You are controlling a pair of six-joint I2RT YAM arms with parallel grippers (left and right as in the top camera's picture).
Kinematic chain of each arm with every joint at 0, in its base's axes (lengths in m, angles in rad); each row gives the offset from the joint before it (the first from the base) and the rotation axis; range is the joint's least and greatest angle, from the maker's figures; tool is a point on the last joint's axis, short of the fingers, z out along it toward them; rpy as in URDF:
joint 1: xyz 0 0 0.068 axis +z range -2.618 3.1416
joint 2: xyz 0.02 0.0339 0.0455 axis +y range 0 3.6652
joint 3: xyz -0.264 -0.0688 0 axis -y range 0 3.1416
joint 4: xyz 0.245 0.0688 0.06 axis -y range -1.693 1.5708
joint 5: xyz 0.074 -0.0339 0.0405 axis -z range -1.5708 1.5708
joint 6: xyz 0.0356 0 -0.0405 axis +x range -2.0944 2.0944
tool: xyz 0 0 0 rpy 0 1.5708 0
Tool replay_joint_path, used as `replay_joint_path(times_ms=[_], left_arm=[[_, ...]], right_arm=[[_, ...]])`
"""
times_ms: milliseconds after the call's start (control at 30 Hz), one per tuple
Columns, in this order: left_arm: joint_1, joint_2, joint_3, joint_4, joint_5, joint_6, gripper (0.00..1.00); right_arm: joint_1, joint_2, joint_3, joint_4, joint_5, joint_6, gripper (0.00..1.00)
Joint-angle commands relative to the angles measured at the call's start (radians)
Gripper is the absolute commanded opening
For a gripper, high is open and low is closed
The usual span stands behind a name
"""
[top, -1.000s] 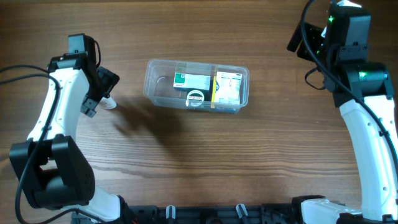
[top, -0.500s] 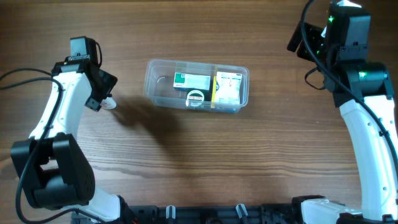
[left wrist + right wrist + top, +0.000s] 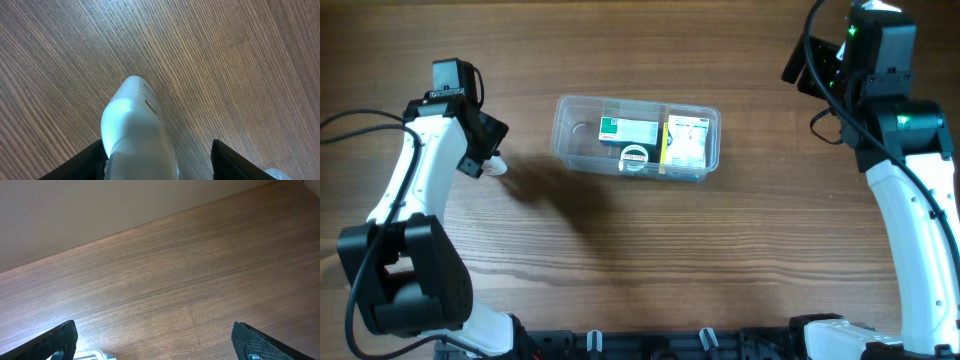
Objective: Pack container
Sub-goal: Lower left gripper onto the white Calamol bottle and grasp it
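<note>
Container [image 3: 636,137]: clear tub, mid-table [image 3: 720,260], long side across. It holds a green box [image 3: 628,129] at its centre, a yellow box [image 3: 687,140] at its right end and a small roll [image 3: 635,157] against its near wall; its left end looks free. Bottle [image 3: 132,115]: small, pale, standing upright left of the container, near but apart. Left gripper [image 3: 157,152]: fingers spread wide and straddling the bottle, which sits hard against one finger with a clear gap to the other. Right gripper [image 3: 155,347]: fingers wide, holding nothing, raised beyond the container's right end. Risks: an off-centre close may tip or squirt the rounded bottle away; a weak pinch may drop it; a release short of the free end may catch the rim or land on the boxes.
</note>
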Motion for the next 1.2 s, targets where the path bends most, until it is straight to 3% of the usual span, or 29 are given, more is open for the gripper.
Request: replay_joint_path(times_ms=[0, 533, 900, 1067, 1167], left_arm=[[0.005, 0.008, -0.008, 0.003, -0.021, -0.005, 0.67], [0.005, 0.008, -0.008, 0.007, -0.044, -0.01, 0.61], [0.005, 0.063, -0.008, 0.011, -0.051, -0.063, 0.64], [0.005, 0.091, -0.008, 0.017, -0.051, -0.061, 0.56], [0.005, 0.091, -0.007, 0.026, -0.051, -0.05, 0.41]], right_arm=[[0.001, 0.007, -0.001, 0.0, 0.01, 0.014, 1.0], [0.001, 0.007, -0.001, 0.0, 0.01, 0.014, 1.0], [0.001, 0.007, -0.001, 0.0, 0.01, 0.014, 1.0], [0.001, 0.007, -0.001, 0.0, 0.01, 0.014, 1.0], [0.001, 0.007, -0.001, 0.0, 0.01, 0.014, 1.0]])
